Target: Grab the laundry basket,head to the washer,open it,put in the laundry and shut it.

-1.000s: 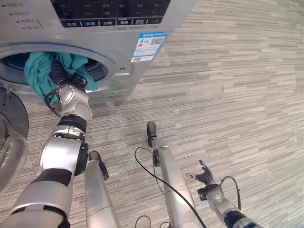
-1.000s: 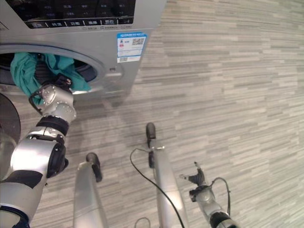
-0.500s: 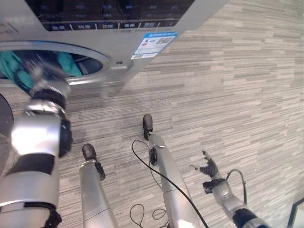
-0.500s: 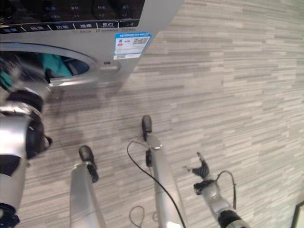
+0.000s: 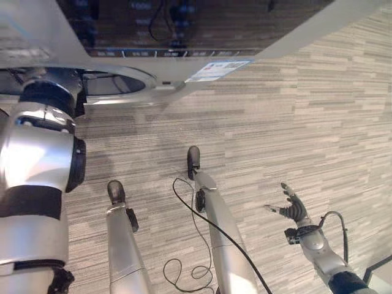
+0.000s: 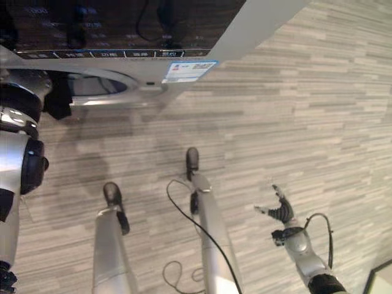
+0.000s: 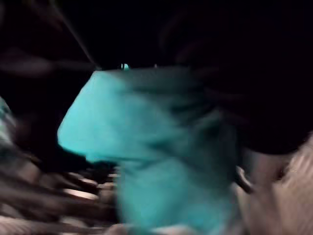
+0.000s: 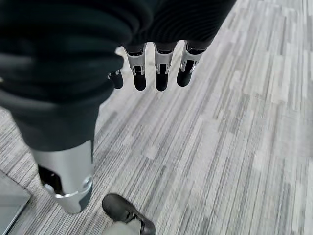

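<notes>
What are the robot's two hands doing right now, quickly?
Left hand: reaching into the silver washing machine, fingers hidden; cannot be told. Teal cloth shows close before it.
Right hand: open, fingers relaxed, holding nothing, above the grey striped floor.

Grey striped carpet floor, silver washer standing on it

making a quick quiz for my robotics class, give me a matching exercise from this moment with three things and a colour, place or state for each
Things:
1. right hand
2. teal cloth
3. washer

States:
A. silver-grey, with a dark panel above its round opening
B. fingers spread, holding nothing, over the striped floor
C. inside the dark drum, close to the left wrist camera

Pairs: 1-B, 2-C, 3-A
</notes>
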